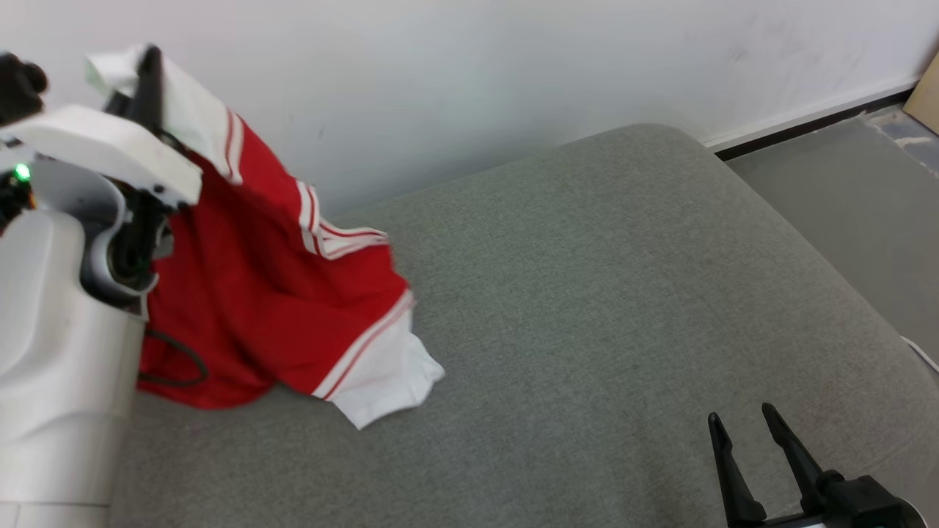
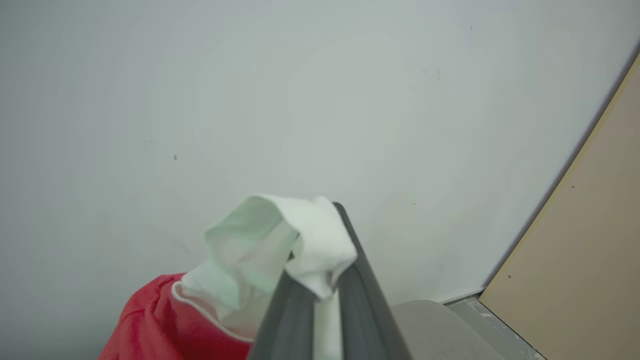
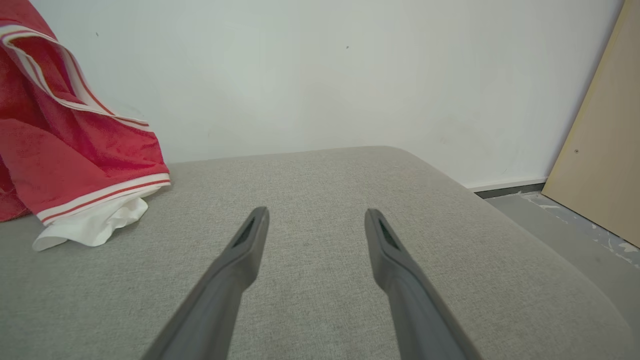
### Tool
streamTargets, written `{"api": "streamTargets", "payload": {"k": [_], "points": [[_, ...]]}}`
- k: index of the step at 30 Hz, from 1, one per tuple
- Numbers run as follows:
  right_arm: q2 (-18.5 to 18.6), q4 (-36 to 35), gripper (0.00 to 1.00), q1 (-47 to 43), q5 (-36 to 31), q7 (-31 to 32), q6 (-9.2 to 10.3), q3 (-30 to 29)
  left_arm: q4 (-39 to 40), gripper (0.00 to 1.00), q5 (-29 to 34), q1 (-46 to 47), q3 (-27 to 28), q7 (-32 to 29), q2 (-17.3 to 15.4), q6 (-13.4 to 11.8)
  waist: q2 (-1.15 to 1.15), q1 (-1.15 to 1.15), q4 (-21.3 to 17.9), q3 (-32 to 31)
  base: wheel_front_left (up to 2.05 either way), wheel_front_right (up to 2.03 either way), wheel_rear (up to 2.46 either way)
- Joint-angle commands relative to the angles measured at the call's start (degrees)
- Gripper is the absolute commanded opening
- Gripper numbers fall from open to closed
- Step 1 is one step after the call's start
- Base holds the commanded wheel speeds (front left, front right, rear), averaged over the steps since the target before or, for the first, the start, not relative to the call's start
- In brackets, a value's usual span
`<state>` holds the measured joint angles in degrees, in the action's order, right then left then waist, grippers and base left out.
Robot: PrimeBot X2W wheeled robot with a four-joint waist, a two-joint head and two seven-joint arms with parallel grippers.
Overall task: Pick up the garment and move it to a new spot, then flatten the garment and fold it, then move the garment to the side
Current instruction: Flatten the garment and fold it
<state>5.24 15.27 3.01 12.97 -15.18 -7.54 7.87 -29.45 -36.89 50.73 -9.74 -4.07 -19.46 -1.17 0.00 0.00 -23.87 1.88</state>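
Note:
The garment (image 1: 257,293) is a red shirt with white sleeves and red-and-white striped trim. It hangs at the far left of the grey cushion (image 1: 587,293), its lower white sleeve resting on the fabric. My left gripper (image 1: 150,66) is raised high and shut on a white part of the garment (image 2: 280,240), which bunches over the fingertips. The garment (image 3: 65,145) also drapes at the left of the right wrist view. My right gripper (image 1: 741,422) stands open low at the front right, with nothing between its fingers (image 3: 250,235).
A white wall runs behind the cushion. The cushion's rounded right edge drops to a grey floor (image 1: 843,183). A tan board (image 3: 600,150) leans against the wall at the far right.

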Motion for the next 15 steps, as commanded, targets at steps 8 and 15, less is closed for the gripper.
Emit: {"api": "streamTargets", "payload": {"k": [8, 15], "points": [[0.21, 0.03, 1.00, -0.43, 0.27, 0.05, 0.10, -0.89, -1.01, 0.00, 0.73, -1.04, -2.19, 5.01, 4.89, 0.18, 0.00, 0.00, 0.13, -0.25, 0.00, 0.00, 0.00], [-0.16, -0.08, 1.00, -0.81, 0.17, 0.05, 0.11, -1.44, 2.29, 0.00, -0.97, -9.29, -10.01, 7.08, 14.61, 2.82, 0.00, 0.00, 1.63, 0.53, 0.00, 0.00, 0.00]]}}
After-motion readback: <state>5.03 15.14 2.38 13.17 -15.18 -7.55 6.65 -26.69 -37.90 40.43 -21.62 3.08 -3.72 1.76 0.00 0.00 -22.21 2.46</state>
